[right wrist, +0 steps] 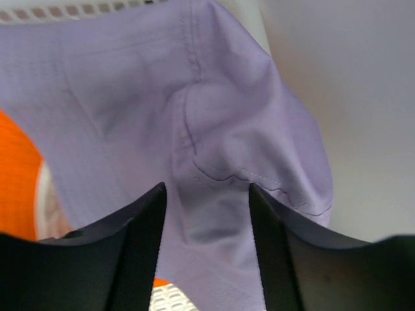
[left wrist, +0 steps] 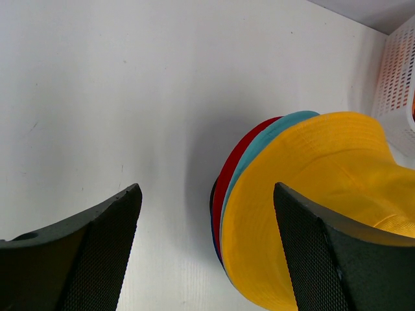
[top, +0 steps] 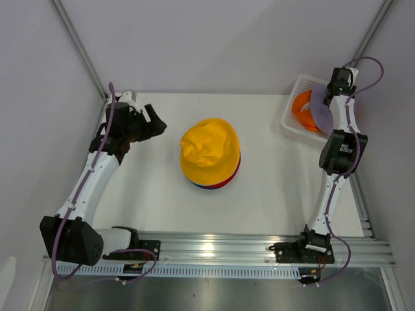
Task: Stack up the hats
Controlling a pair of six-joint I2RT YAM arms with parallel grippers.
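Observation:
A stack of hats sits mid-table with the yellow hat on top; red and navy brims show below it. In the left wrist view the yellow hat covers teal, red and navy edges. My left gripper is open and empty, left of the stack; its point in the wrist view is over bare table. My right gripper is closing on the lavender hat over the basket; fabric bunches between its fingers. The orange hat lies in the basket.
The white lattice basket stands at the table's back right corner, and shows in the left wrist view and right wrist view. White walls enclose the table on three sides. A metal rail runs along the near edge.

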